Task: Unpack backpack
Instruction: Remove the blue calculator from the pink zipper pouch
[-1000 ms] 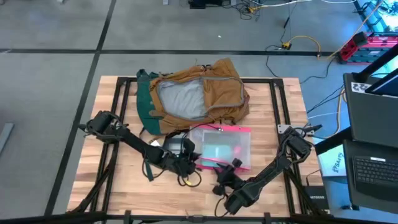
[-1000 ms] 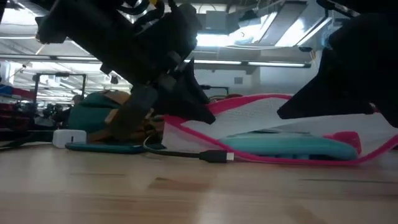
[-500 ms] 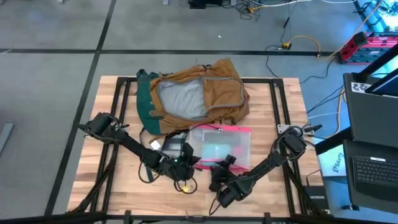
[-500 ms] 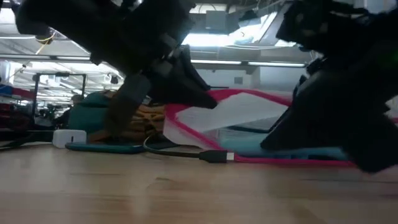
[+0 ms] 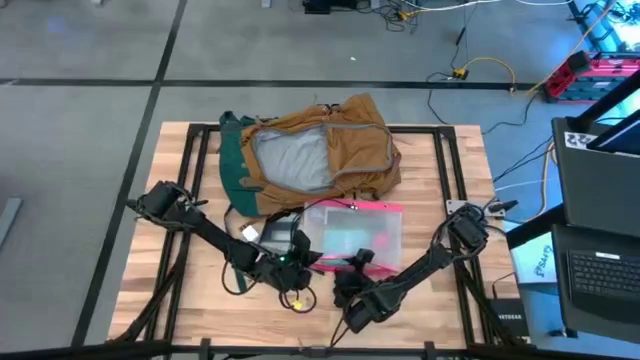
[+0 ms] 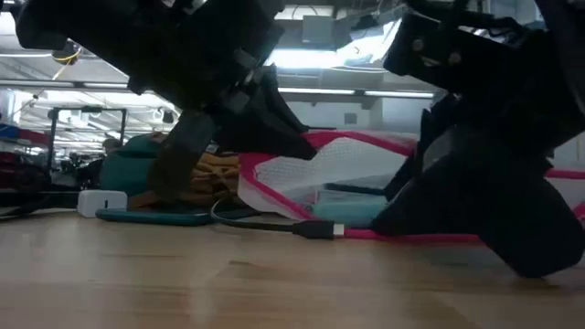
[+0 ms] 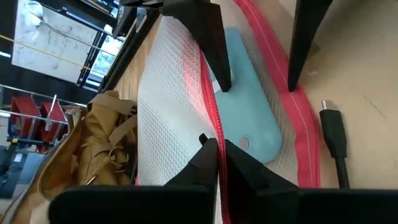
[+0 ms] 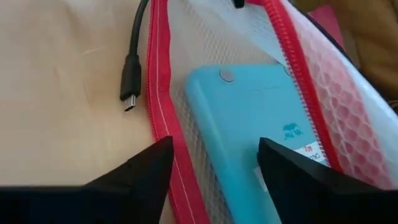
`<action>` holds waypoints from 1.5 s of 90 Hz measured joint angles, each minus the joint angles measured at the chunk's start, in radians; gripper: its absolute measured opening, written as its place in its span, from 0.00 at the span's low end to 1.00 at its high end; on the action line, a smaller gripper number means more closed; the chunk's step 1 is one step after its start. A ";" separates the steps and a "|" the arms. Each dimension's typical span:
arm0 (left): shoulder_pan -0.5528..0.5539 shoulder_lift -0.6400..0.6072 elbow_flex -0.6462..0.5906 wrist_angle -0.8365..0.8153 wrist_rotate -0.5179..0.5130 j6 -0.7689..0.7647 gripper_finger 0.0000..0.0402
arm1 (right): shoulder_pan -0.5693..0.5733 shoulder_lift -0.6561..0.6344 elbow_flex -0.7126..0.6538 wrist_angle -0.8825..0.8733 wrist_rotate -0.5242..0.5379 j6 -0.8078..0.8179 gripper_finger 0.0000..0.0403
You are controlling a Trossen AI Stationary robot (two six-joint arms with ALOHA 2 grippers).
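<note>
While the right claw (image 5: 352,272) stands wide at the mouth of the clear pink-edged zip pouch (image 5: 355,235), its fingers (image 8: 134,171) straddling the pink zipper edge over a light blue device (image 8: 255,127) inside, the left claw (image 5: 318,261) pinches the pouch's upper lip. Beside it a black cable plug (image 8: 130,79) lies on the bench (image 5: 170,290). Farther back the backpack (image 5: 315,152) lies open, grey lining up
</note>
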 joint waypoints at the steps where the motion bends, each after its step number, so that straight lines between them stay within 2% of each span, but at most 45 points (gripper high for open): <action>1: 0.000 0.000 0.000 0.000 0.000 0.000 0.00 | 0.000 0.000 0.001 -0.002 0.000 0.000 0.55; 23: -0.002 0.000 0.000 0.000 0.001 0.000 0.00 | -0.020 0.000 0.006 -0.059 -0.009 0.005 0.56; 45: -0.002 0.000 0.000 0.001 0.001 0.000 0.00 | -0.044 0.002 0.052 -0.198 -0.023 -0.024 0.56; 64: -0.002 0.000 0.000 0.000 0.002 0.002 0.00 | -0.044 0.005 0.106 -0.319 0.010 -0.049 0.55; 105: -0.001 -0.001 0.000 -0.002 0.023 0.002 0.00 | -0.068 0.005 0.122 -0.369 0.032 -0.032 0.55; 115: -0.001 -0.001 0.000 -0.002 0.023 0.002 0.00 | -0.072 0.005 0.122 -0.365 0.012 -0.031 0.55; 135: -0.002 -0.002 0.000 -0.002 0.027 0.002 0.00 | -0.071 0.003 0.122 -0.367 -0.095 -0.028 0.55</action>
